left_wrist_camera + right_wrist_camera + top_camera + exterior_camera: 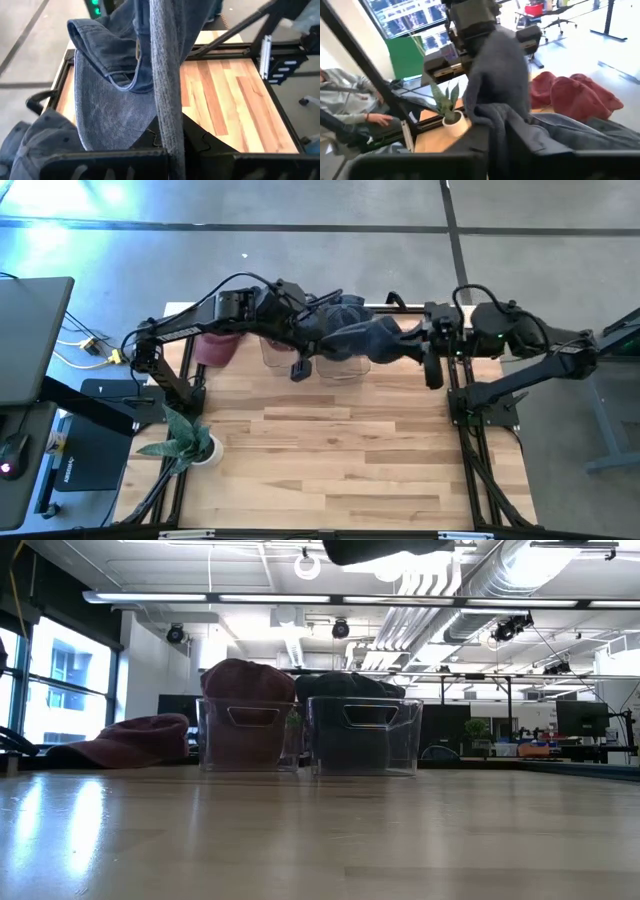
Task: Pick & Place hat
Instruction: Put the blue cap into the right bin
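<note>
Hat (350, 332), blue, hanging stretched between both grippers, upper centre of high view, above clear bins (340, 363). Left gripper (318, 330) clamping one end, right gripper (418, 340) pinching other end. Pick done; placing still pending. Low view showing red hats (240, 680) filling left bin, one lying beside; left wrist view missing that.

A: Where's the hat (358, 332)?
B: Blue denim, stretched out in the air over the clear bins at the table's back edge, level with both arms.
A: Pose?
B: Crumpled, hanging in folds. Brim edge-on in the left wrist view (165, 90), seams visible.
</note>
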### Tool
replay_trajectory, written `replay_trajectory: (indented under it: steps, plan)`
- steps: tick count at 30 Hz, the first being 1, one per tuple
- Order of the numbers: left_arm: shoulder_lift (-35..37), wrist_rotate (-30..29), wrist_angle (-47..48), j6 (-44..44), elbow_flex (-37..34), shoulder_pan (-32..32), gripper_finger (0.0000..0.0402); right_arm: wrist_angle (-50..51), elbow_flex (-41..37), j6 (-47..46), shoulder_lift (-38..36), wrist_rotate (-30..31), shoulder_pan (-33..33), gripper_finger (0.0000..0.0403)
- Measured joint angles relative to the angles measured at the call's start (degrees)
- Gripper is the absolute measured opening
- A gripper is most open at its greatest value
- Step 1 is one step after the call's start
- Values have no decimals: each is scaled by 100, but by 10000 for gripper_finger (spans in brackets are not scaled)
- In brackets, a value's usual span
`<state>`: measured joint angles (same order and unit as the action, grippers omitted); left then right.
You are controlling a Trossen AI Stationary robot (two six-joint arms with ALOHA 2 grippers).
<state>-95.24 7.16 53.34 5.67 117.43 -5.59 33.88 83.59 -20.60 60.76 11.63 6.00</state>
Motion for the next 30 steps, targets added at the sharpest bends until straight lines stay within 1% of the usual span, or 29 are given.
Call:
replay_trajectory:
  steps: [1, 2, 3, 4, 7, 13, 15, 17, 20, 22, 23, 24, 26, 28, 30]
  plan:
    - [0, 3, -9, 58, 0, 44, 1, 59, -2, 4, -62, -49, 0, 22]
    - [0, 12, -24, 113, 0, 84, 1, 106, -2, 21, -124, -172, -2, 12]
    - [1, 21, -40, 143, 0, 117, 1, 144, -2, 94, -175, -336, 0, 9]
    - [6, 23, -44, 159, 0, 144, 1, 181, -2, 171, -221, -510, 0, 14]
    - [22, 50, -34, 162, 0, 168, 1, 338, -2, 293, -273, -837, 2, 59]
    - [22, 106, -33, 160, 0, 147, 1, 1154, -2, 442, -282, -1240, 0, 196]
    - [22, 120, -31, 160, 0, 149, 1, 1300, -4, 545, -362, -1459, 0, 234]
    - [23, 125, -32, 160, 0, 149, 1, 1364, -4, 464, -511, -1630, 1, 256]
    - [24, 122, -34, 158, 0, 149, 1, 1363, -4, 132, -795, -1626, 2, 264]
    - [24, 122, -33, 158, 0, 149, 1, 1365, -4, 43, -982, -1479, 2, 264]
    - [24, 120, -36, 158, 0, 149, 1, 1367, -4, 13, -1067, -1303, 2, 263]
    - [24, 122, -40, 158, 0, 149, 1, 1364, -4, -29, -1145, -1010, 3, 261]
    - [24, 120, -42, 158, 0, 149, 1, 1359, -4, -302, -1227, -238, 2, 252]
    - [24, 122, -77, 156, 0, 149, 1, 1382, 9, -628, -1211, 312, -5, 235]
    - [24, 129, -167, 155, 0, 149, 1, 1412, 8, -765, -1049, 530, -47, 205]
